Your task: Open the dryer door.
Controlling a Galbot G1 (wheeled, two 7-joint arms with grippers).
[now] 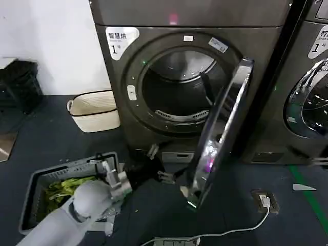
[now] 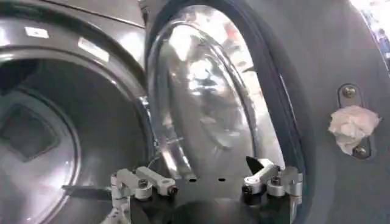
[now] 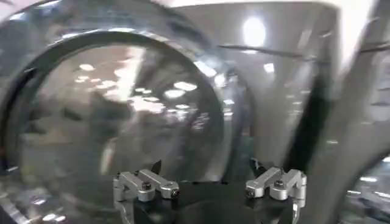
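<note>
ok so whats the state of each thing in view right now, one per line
dryer door: swung open, edge-on to the head camera
dryer: drum mouth exposed, drum looks empty
left hand: open, empty, facing the door's inner side
right hand: open, empty, close to chrome-ringed glass
second machine's door: closed
grey crate: holds green items
cream basket: upright on the floor

The dryer door [image 1: 220, 128] stands ajar, edge-on, partly blocking the open drum mouth [image 1: 177, 84].
</note>
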